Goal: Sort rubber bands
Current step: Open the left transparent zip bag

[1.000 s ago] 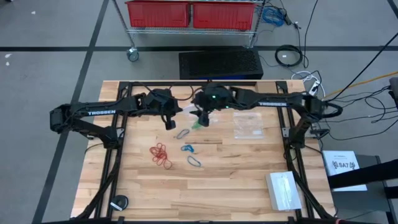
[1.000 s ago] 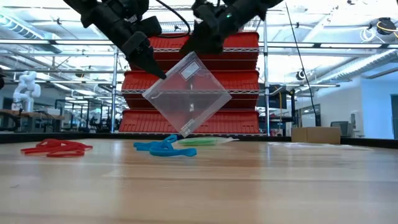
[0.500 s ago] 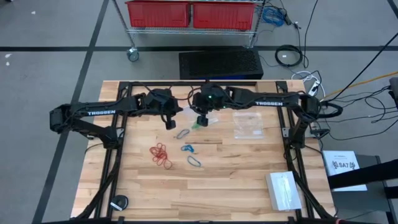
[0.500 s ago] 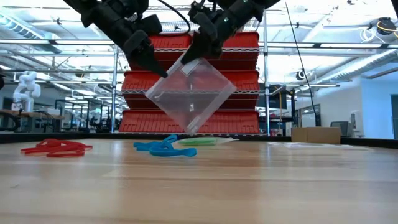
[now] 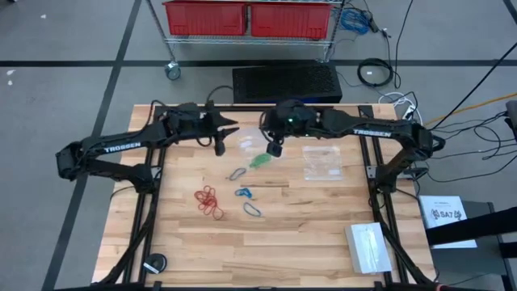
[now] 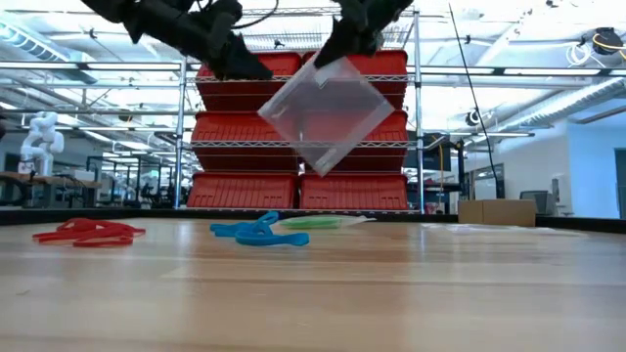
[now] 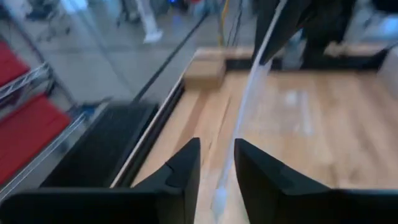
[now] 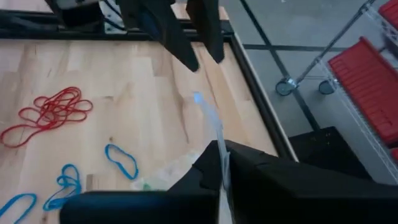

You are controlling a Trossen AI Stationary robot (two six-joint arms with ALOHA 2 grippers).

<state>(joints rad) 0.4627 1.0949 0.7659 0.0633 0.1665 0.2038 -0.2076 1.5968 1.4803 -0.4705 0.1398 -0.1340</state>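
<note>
A clear plastic bag (image 6: 323,112) hangs in the air over the table's far middle, with my right gripper (image 6: 340,51) shut on it. My left gripper (image 6: 260,72) stands open just to the bag's left and apart from it; in the left wrist view the bag's edge (image 7: 249,99) shows ahead of the fingers. Below lie the rubber bands: a red cluster (image 5: 208,202), blue loops (image 5: 246,194) and a green cluster (image 5: 258,161), the red and blue flat on the wood, the green in a clear plastic bag on the table. My right gripper pinches the bag's uppermost corner (image 6: 344,65) between its two fingers (image 8: 205,168), coming from above and slanting down. The bag hangs below the fingers as a tilted diamond, clear of the table, with its lowest corner (image 6: 323,172) well above the bands.
Another clear bag (image 5: 323,162) lies flat right of centre. A white box (image 5: 370,246) sits at the near right and a black round object (image 5: 153,263) at the near left. A rack of red bins (image 6: 293,147) stands beyond the far edge.
My left gripper has let go of the bag's left corner, opened and drawn back up toward the far left. My right gripper has taken hold of the bag's top corner and carried it up and toward the table's right; the bag now hangs from it alone.
</note>
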